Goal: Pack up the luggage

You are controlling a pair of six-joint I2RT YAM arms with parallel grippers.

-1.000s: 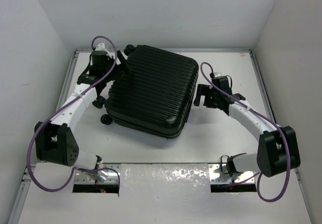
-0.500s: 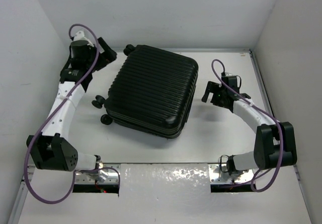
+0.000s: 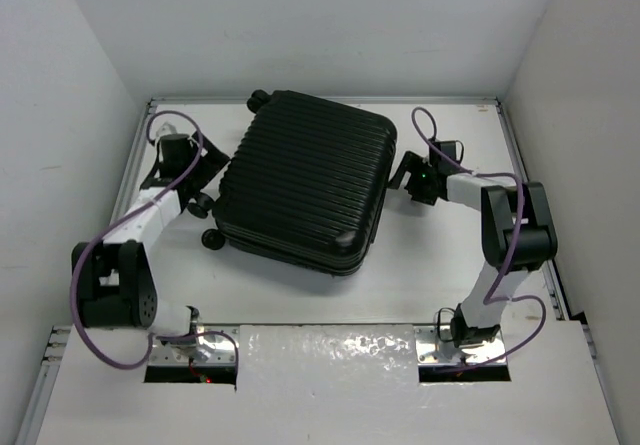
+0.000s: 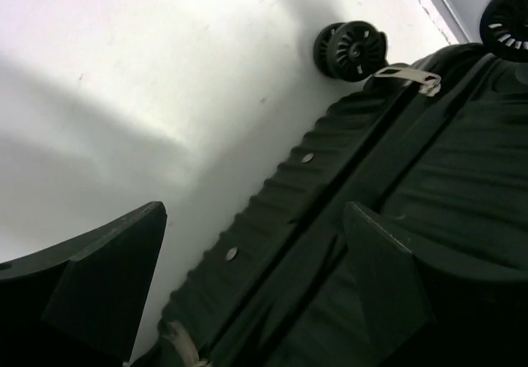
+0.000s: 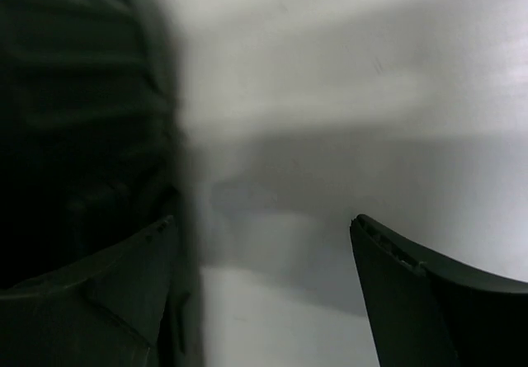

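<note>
The luggage [image 3: 300, 180], a black ribbed hard-shell suitcase, lies closed and flat in the middle of the white table. Small black wheels [image 3: 211, 236] stick out on its left side. My left gripper [image 3: 212, 168] is open at the suitcase's left edge. In the left wrist view its fingers [image 4: 99, 284] straddle the zipper seam [image 4: 330, 194], with a wheel [image 4: 351, 50] and a pale zipper pull [image 4: 408, 76] beyond. My right gripper [image 3: 405, 177] is open and empty just right of the suitcase. In the right wrist view the dark shell [image 5: 74, 119] fills the left side, blurred.
White walls enclose the table on the left, back and right. A metal rail [image 3: 505, 140] runs along the right edge. Foil-covered plate [image 3: 325, 345] and the arm bases sit at the near edge.
My left arm swung out to the back left, then came down against the suitcase's left edge. My right gripper came down close to the suitcase's right side. The suitcase has not moved.
</note>
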